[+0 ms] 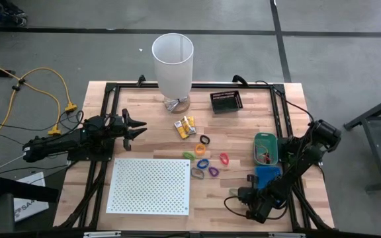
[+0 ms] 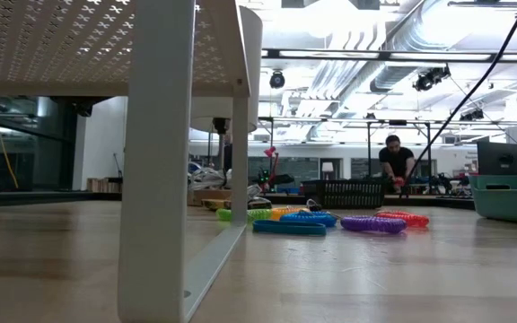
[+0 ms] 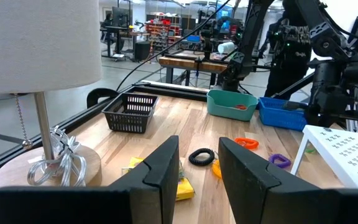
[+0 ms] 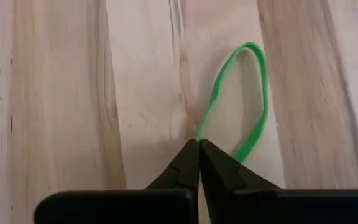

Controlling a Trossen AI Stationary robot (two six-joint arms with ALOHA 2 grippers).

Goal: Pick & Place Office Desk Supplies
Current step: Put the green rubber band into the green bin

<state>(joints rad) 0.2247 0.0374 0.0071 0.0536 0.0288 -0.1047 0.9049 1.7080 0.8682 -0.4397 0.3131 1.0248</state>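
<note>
In the high view the right gripper (image 1: 232,196) is hard to make out against its own arm near the table's front right; the right wrist view settles it: the fingers are pressed together, pinching a thin green rubber band (image 4: 238,102) that lies flat on the wood, its loop extending beyond the tips. In the low view the white perforated board (image 2: 106,40) blocks the left half of the scene, and neither gripper shows there. The left gripper (image 1: 139,127) hovers over the table's left side with its fingers partly apart and nothing between them. Counted from above: two yellow-orange packets (image 1: 185,127) lie near the centre, one black loop (image 1: 204,140) just beside them, and a cluster of coloured loops (image 1: 207,163) lies nearer the front; there are six in the cluster. A teal bin (image 1: 266,147) and a blue tray (image 1: 268,174) sit by the right edge, a black basket (image 1: 226,101) and a white lamp (image 1: 173,65) along the far edge. Bare wood lies around the pinched band.
</note>
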